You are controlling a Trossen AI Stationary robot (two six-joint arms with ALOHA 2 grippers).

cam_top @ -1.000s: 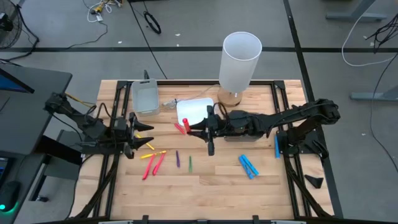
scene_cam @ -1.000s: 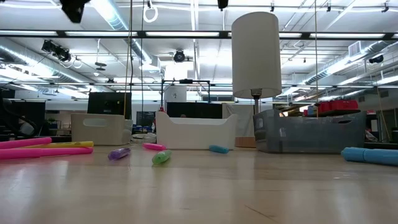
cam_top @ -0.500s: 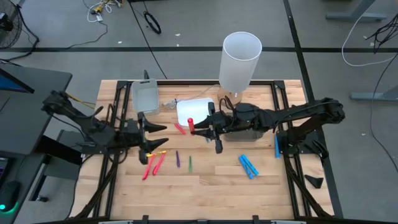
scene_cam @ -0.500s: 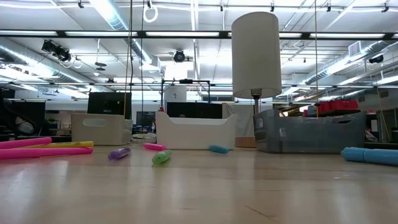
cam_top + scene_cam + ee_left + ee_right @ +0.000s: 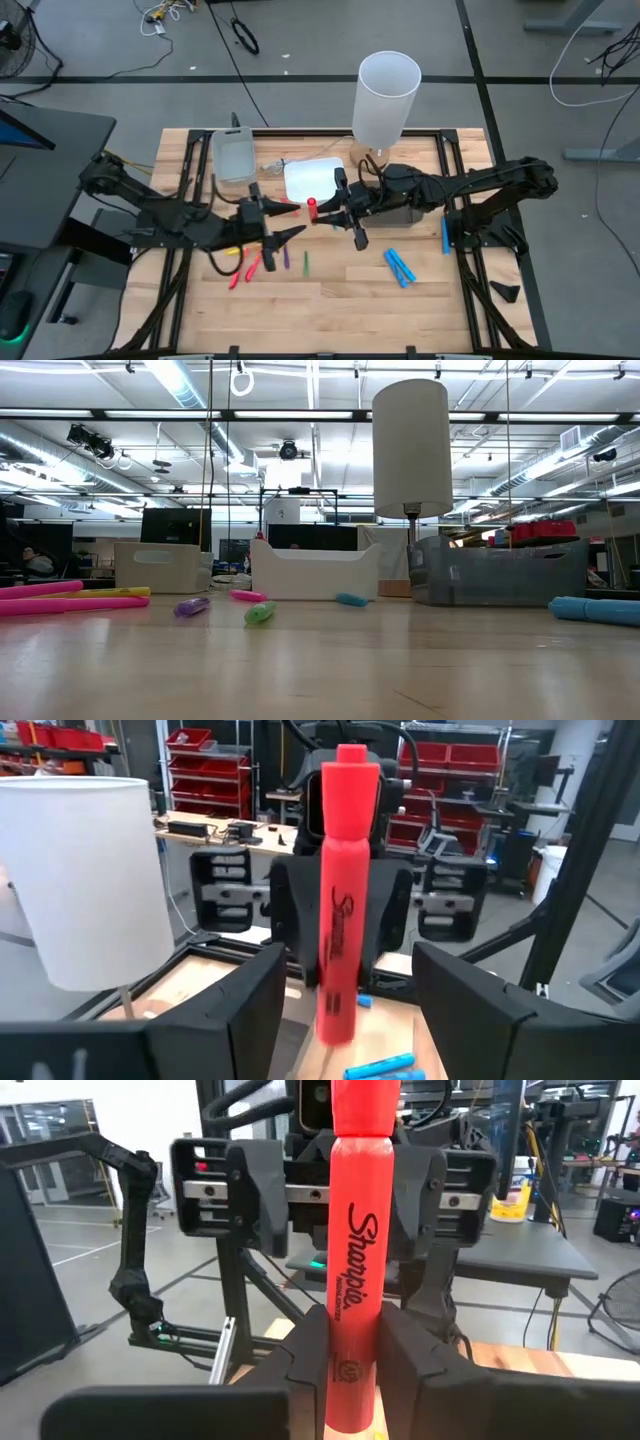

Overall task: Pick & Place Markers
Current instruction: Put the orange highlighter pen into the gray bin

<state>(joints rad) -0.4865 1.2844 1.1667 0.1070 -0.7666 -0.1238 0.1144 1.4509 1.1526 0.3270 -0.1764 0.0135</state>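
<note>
Red marker (image 5: 357,1280) is gripped upright by right gripper (image 5: 318,211) above mid-table. Left gripper (image 5: 290,232), fingers open, has been moved in from the left to face it; handover looks imminent.

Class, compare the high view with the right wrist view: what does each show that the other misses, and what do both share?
Only the high view shows the loose markers on the table: the pink markers, the purple marker, the green marker and the blue markers, plus the white tray. Only the right wrist view shows the lettering on the red marker and the right tool pinching it upright. Both show that red marker, and the left tool, open, facing it.
</note>
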